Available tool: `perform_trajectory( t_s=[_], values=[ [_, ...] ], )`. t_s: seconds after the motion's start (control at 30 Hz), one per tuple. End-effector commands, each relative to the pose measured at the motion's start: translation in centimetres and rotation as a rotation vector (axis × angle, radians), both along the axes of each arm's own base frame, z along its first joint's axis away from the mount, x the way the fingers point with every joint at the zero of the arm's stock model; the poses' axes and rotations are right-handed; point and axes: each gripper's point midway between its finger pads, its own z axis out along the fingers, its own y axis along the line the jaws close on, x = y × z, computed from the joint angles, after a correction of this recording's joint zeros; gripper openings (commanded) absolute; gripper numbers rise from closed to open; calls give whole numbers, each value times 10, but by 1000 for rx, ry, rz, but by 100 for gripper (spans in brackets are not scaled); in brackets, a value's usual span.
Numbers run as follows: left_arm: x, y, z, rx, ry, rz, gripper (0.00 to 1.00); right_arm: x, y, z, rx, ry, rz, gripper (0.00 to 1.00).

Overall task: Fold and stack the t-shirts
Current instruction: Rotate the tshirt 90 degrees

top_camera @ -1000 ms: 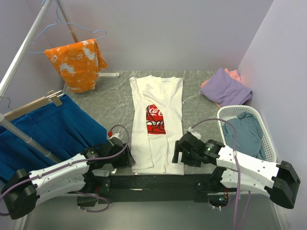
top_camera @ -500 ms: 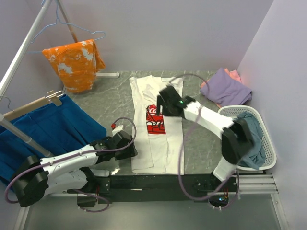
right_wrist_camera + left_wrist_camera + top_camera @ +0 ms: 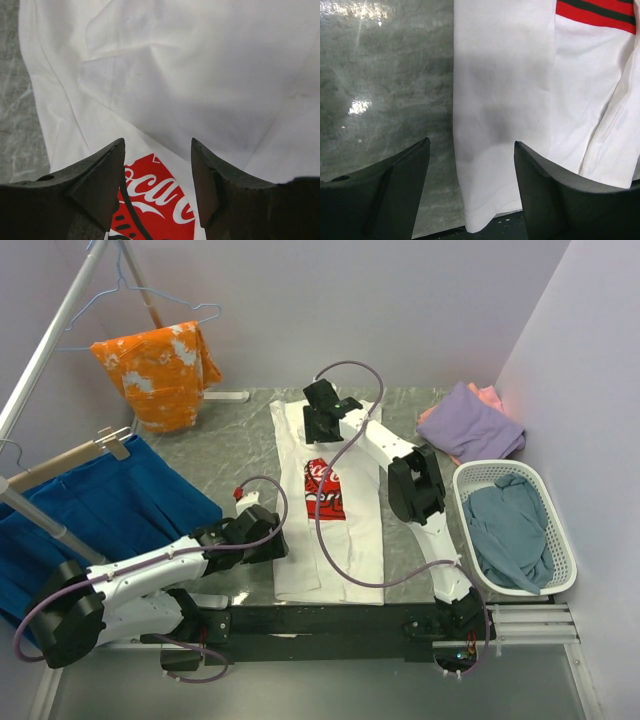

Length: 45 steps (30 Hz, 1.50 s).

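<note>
Fingers (image 3: 380, 195) of the left gripper (image 3: 262, 540) are standing wide apart and holding nothing. They are straddling the left edge of the white tee (image 3: 362, 530) close to its hem, one over bare worktop (image 3: 230, 455) and the other over cloth. At the far end of the same tee, the right gripper (image 3: 320, 410) is hovering at full reach with its fingers (image 3: 225, 195) also parted and gripping nothing. White cloth and the top of the red print (image 3: 160, 200) are showing in the gap between them. Whether any fingertip is touching the cloth cannot be told.

The white tee is lying lengthwise down the middle of the worktop, its sides folded inward and its hem toward the arm bases. The right arm is stretching out above its right half, and that arm's purple cable (image 3: 319, 525) is looping across the cloth.

At the far right corner the purple tee (image 3: 470, 425) is resting folded on the salmon-pink tee (image 3: 490, 395), only an edge of which is showing. The grey-blue tee (image 3: 510, 525) is sitting crumpled in the white basket (image 3: 498, 468) at the right edge. To the left, the orange garment (image 3: 160, 370) is hanging from the rack (image 3: 50, 350), and the blue cloth (image 3: 100, 510) is draping just beside the left arm.
</note>
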Motion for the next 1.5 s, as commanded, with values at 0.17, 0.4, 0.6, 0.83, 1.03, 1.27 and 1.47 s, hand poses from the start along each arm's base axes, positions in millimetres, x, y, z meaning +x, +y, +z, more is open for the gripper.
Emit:
perform_trajectory(
  t_s=[0.17, 0.4, 0.6, 0.83, 1.03, 1.27, 1.47],
  values=[
    [14, -3, 9, 3, -41, -6, 73, -8, 9, -8, 31, 86, 89, 55],
    [13, -5, 3, 4, -24, -12, 73, -37, 14, -38, 43, 222, 175, 51],
    [14, -7, -1, 9, -12, -21, 74, -54, 17, -44, 62, 281, 259, 55],
    [16, -5, 1, 20, -22, -12, 74, -40, 8, -10, 111, 133, 185, 58],
    [16, -3, 2, 18, -26, 0, 74, -20, 6, -21, 41, 157, 166, 58],
    [17, -4, 0, 16, -21, -1, 75, -14, -2, -36, 0, 152, 143, 58],
    [16, -4, -3, 20, -14, -3, 74, -20, -8, -55, -42, 198, 132, 56]
  ],
)
